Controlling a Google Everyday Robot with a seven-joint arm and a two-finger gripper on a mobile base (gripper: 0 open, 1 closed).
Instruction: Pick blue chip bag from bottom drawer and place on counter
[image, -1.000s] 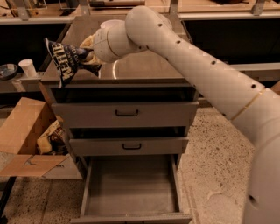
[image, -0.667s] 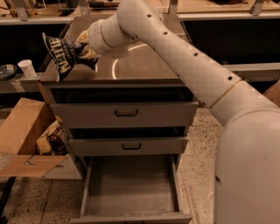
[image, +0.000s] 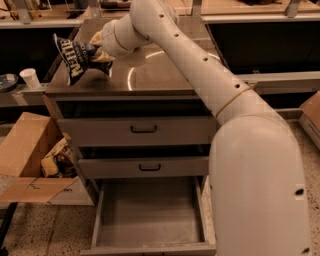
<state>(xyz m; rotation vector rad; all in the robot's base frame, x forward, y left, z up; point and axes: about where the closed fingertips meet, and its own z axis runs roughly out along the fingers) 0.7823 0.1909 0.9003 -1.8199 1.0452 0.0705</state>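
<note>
My gripper (image: 97, 52) is opening on the blue chip bag (image: 72, 56), a dark blue crumpled bag with white lettering. It is letting go of the bag over the left part of the counter (image: 150, 75), the bag hanging past the counter's left edge. The bottom drawer (image: 150, 212) stands pulled open below, its flat grey floor bare. My arm reaches from the lower right across the counter.
Two shut grey drawers with black handles (image: 144, 129) sit above the open one. An open cardboard box (image: 30, 160) with crumpled wrappers stands on the floor at the left. A white cup (image: 30, 77) sits on a shelf left of the cabinet.
The arm has swung further over the counter and the gripper with the bag has shifted sideways at about the same height, the bag now being let go.
</note>
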